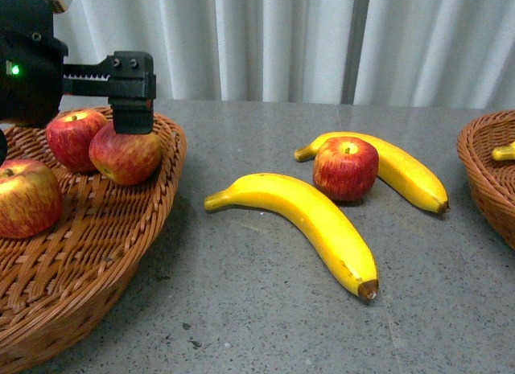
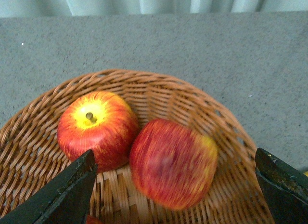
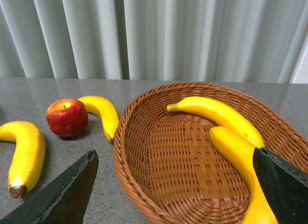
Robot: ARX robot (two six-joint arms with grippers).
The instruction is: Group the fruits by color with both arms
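In the front view three red apples lie in the left wicker basket [image 1: 96,253]: one at the back [image 1: 71,137], one beside it [image 1: 125,155], one at the near left [image 1: 26,197]. My left gripper [image 1: 133,121] hangs open just above the middle apple. From the left wrist, that apple [image 2: 173,161] looks blurred between my spread fingers [image 2: 67,190], touching neither. A fourth apple [image 1: 346,168] rests on the table against one banana [image 1: 406,171], with another banana [image 1: 302,221] in front. My right gripper [image 3: 175,159] is open over the right basket [image 3: 144,151], which holds two bananas [image 3: 219,113] [image 3: 240,159].
The grey tabletop [image 1: 241,310] lies between the two baskets. The right basket's rim [image 1: 483,177] shows at the front view's right edge with a banana tip [image 1: 504,152] inside. A pale curtain [image 1: 322,36] closes off the back.
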